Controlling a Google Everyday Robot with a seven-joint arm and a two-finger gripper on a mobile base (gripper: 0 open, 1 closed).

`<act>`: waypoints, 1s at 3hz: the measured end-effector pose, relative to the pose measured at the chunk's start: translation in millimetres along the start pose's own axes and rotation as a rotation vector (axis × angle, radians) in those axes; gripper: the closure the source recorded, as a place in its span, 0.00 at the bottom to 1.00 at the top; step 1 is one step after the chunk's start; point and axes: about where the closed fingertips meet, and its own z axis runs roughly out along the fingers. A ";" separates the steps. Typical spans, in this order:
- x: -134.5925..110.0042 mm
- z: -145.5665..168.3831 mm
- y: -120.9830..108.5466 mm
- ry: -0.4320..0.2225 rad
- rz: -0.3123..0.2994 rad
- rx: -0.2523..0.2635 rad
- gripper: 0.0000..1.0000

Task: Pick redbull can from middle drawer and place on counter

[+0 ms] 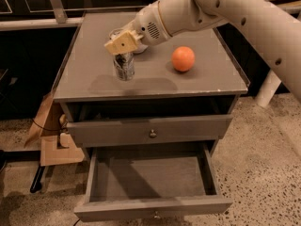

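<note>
The redbull can (124,69) is held upright over the left part of the counter (202,84), its base just above the surface. My gripper (123,50) comes in from the upper right and is shut on the can's top, with a tan finger pad (121,42) over its rim. The middle drawer (150,178) is pulled out below and shows nothing inside; its small knob (155,214) is at the front edge. The drawer above it (188,128) is closed.
An orange (183,59) sits on the counter to the right of the can. A white bowl (141,49) is mostly hidden behind my wrist. Cardboard (51,140) lies on the floor to the cabinet's left. A white post (265,86) stands at the right.
</note>
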 end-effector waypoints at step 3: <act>22.3 23.9 -29.3 -0.055 0.104 -0.013 1.00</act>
